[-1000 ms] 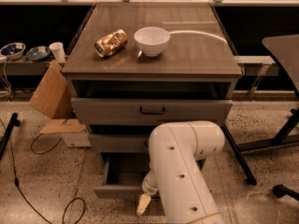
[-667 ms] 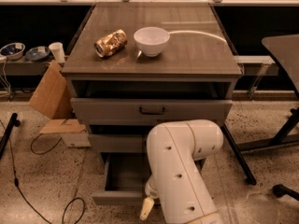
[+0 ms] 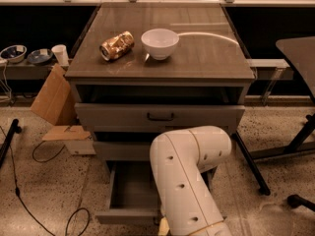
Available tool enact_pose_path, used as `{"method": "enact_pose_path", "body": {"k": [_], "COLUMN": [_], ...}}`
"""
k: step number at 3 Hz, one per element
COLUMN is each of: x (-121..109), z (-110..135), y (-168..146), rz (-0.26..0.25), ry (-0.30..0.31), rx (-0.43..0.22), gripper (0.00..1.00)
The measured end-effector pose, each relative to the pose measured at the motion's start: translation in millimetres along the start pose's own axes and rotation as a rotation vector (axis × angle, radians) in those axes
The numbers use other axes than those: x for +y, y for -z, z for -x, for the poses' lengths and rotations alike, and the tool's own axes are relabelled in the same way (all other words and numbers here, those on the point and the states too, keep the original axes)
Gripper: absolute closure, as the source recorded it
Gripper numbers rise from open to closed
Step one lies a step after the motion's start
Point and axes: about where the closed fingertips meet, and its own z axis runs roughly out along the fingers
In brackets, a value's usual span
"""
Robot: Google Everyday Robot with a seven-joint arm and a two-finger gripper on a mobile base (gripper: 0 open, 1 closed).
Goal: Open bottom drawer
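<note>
Gold can (image 3: 117, 45) on its side beside a white bowl (image 3: 160, 43) on the cabinet top (image 3: 206, 58), paper cup (image 3: 60, 54) and small dishes (image 3: 13, 53) on left ledge (image 3: 29, 71), cardboard (image 3: 53, 96) below, cable (image 3: 19, 196) on floor (image 3: 278, 132).

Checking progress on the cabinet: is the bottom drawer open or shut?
Open. The bottom drawer is pulled out, its grey inside showing. The gripper sits at its front edge, mostly hidden by the arm.
</note>
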Motion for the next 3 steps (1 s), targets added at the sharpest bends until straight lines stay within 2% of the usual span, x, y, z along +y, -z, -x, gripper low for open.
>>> {"method": "enact_pose_path", "body": {"k": [1, 3], "x": [1.1, 2.3], "z": [0.7, -26.9], "y": [1.8, 2.6], "rz": [0.0, 0.034], "ry": [0.0, -0.087], "rx": [0.0, 0.063], "gripper": [0.0, 0.0]}}
